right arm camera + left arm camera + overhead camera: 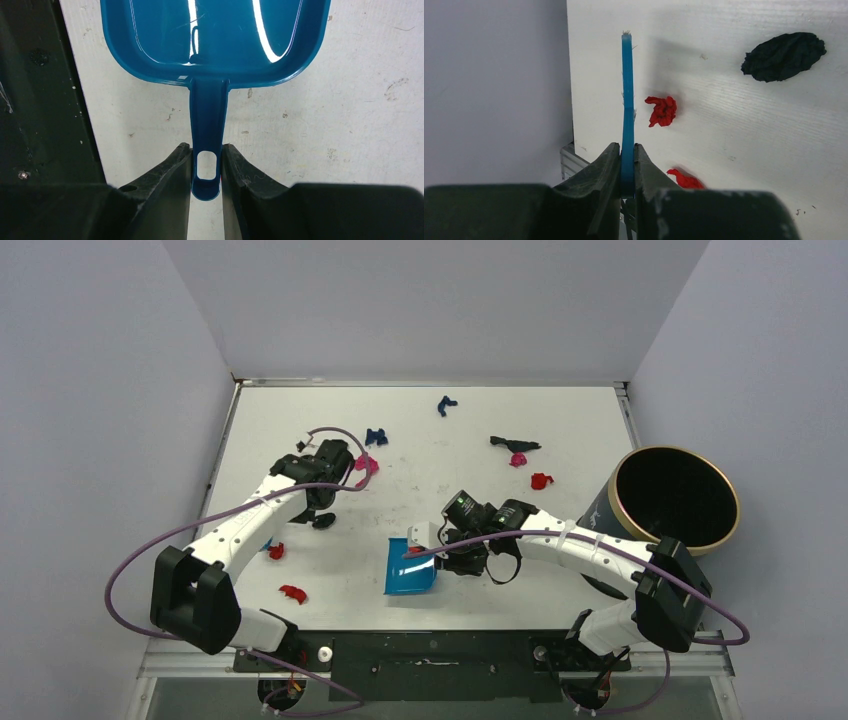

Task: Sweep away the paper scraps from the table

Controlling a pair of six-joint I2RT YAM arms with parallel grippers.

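The right tool [205, 165] is clenched on the handle of the blue dustpan [215, 40]. Its two fingers press the handle from either side at the hang hole, and the pan stretches away from it over the white counter [570, 420]. The left tool [627, 150] is grasping the blue brush [626, 90], which its wrist view shows edge-on as a thin strip rising from between the fingers. In the top view this tool sits left of the dustpan and somewhat farther back. The paper scraps [541, 480] seen from above all lie on the counter outside the dustpan. A near red scrap [293, 593] and a second red scrap [276, 551] lie well to the dustpan's left. A magenta scrap [366, 468] and a dark blue scrap [376, 436] lie behind the dustpan and slightly left. A far blue scrap [446, 404] is well behind the dustpan. A black scrap [514, 444] and a pink scrap [518, 459] lie behind it to the right. The round dark bin [613, 502] stands well to the dustpan's right.
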